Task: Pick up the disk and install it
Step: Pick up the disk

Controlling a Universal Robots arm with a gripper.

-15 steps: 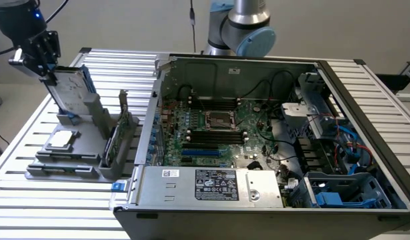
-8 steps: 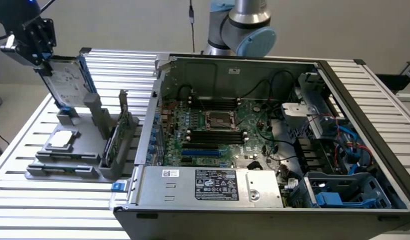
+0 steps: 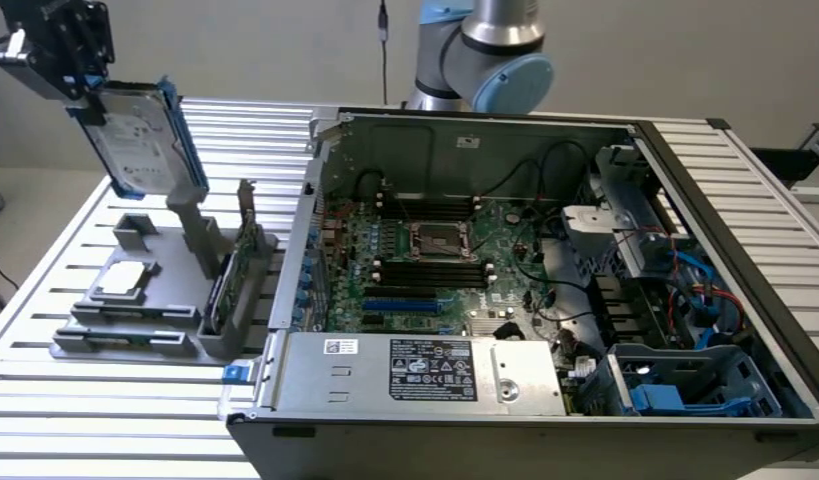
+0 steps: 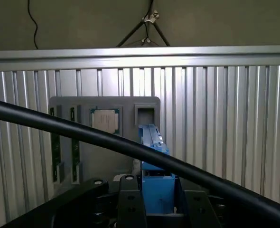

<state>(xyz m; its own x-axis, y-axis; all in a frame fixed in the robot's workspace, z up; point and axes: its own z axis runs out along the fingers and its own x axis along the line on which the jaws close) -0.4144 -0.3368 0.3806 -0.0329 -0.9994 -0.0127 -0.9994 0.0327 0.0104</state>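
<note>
Claw [image 3: 85, 98] grips the disk [image 3: 136, 140] by its upper edge, and we see its lower edge near the grey holder [image 3: 149, 312].

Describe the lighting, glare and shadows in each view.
Exterior view: soft, even light; the slatted table is bright, the computer case interior darker, no hard shadows. Wrist view: dimmer, dark wall behind, a bright streak along the table's rail; a black cable crosses in front of the disk held in the end effector.
</note>
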